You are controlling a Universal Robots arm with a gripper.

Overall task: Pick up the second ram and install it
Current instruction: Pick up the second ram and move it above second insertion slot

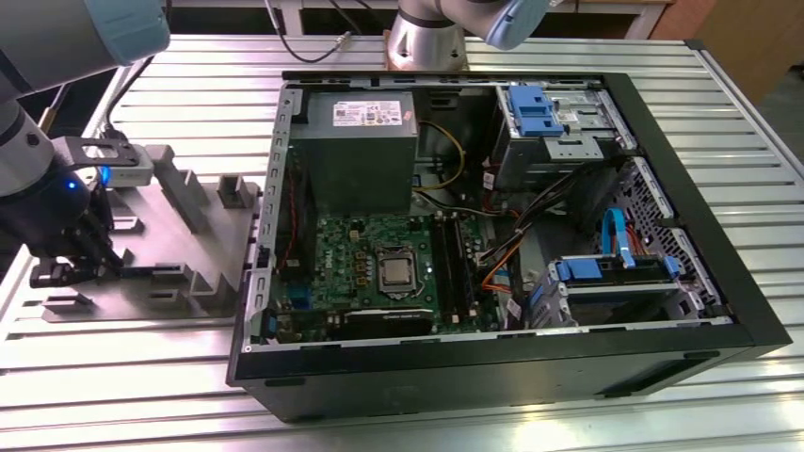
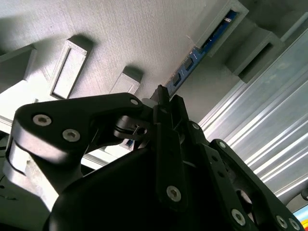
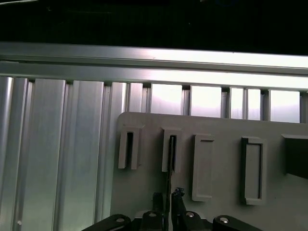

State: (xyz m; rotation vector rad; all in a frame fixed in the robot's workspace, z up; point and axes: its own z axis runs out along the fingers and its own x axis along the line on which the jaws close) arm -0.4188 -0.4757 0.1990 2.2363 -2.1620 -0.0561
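The second ram is a thin blue-green strip standing on edge in a slot of the grey fixture plate, which lies on the exterior view's left beside the computer case. In the first wrist view the ram shows edge-on as a dark line running from its holder slot down between my fingers. My gripper is down on the plate and closing on the near end of the strip, its fingertips not yet pressed together around it. In the exterior view my gripper sits low at the plate's left edge.
The open computer case lies on the slatted aluminium table, with the motherboard, its black memory slots, the grey power-supply box and blue drive latches. Other raised holder blocks stand on the fixture plate.
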